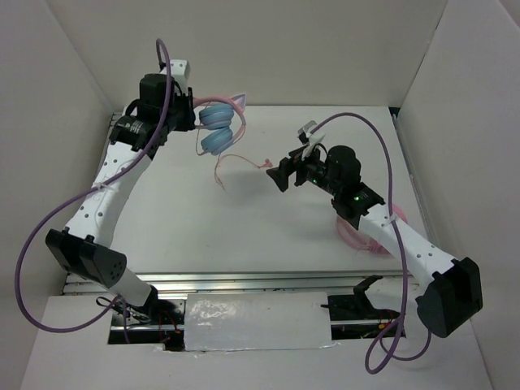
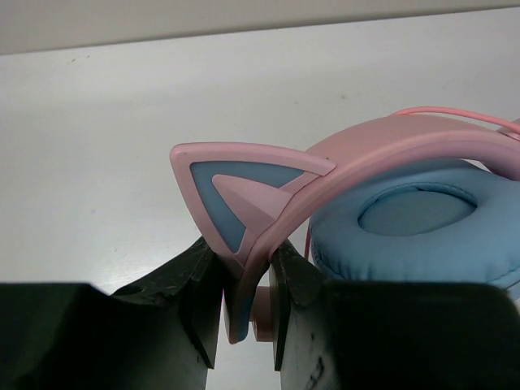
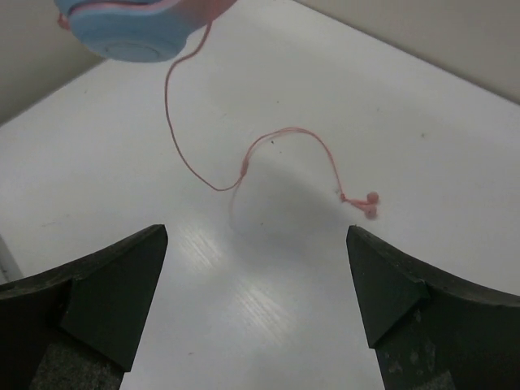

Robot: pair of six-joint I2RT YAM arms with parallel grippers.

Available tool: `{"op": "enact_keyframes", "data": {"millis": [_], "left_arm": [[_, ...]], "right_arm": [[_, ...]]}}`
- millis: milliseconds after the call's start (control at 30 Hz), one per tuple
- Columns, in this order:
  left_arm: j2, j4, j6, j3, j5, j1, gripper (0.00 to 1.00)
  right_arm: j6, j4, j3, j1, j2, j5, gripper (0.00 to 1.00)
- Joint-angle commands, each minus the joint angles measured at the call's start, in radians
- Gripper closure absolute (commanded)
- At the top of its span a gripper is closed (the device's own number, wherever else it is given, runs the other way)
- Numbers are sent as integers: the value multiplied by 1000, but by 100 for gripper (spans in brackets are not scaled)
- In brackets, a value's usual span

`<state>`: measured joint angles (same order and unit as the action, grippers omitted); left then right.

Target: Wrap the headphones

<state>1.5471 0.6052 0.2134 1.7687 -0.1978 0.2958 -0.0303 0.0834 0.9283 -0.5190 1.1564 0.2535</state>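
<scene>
The headphones [image 1: 215, 130] have light blue earcups, a pink headband and cat ears, and are lifted at the back left of the table. My left gripper [image 1: 188, 114] is shut on the pink headband [image 2: 268, 236], just beside a cat ear [image 2: 231, 191]; a blue earcup [image 2: 414, 219] fills the right of that view. The thin pink cable [image 1: 231, 160] hangs from the lower earcup [image 3: 130, 28], loops over the table [image 3: 276, 138] and ends in a small pink plug [image 3: 366, 203]. My right gripper [image 1: 280, 175] is open with nothing between its fingers [image 3: 256, 268], hovering just short of the cable.
An all-pink headphone set [image 1: 361, 240] with coiled cable lies partly under my right forearm. White walls [image 1: 455, 97] enclose the table on the left, back and right. A metal rail [image 1: 244, 280] runs along the near edge.
</scene>
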Motion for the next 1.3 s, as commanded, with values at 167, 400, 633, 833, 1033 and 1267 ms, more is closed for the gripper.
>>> {"op": "enact_keyframes", "data": {"millis": [167, 400, 633, 833, 1033, 1267], "left_arm": [[-21, -18, 57, 279, 316, -37, 100], [-33, -10, 73, 385, 570, -84, 100], [-58, -30, 112, 413, 713, -96, 100], [-19, -1, 130, 485, 762, -127, 100], [-50, -13, 126, 442, 824, -152, 100], [-119, -110, 138, 302, 853, -168, 100]], "right_arm": [[257, 407, -105, 28, 144, 282, 0], [319, 412, 9, 33, 310, 259, 0], [172, 613, 114, 21, 492, 329, 0], [153, 688, -20, -70, 457, 310, 0], [118, 792, -207, -72, 300, 6, 0], [69, 664, -183, -62, 212, -436, 0]]}}
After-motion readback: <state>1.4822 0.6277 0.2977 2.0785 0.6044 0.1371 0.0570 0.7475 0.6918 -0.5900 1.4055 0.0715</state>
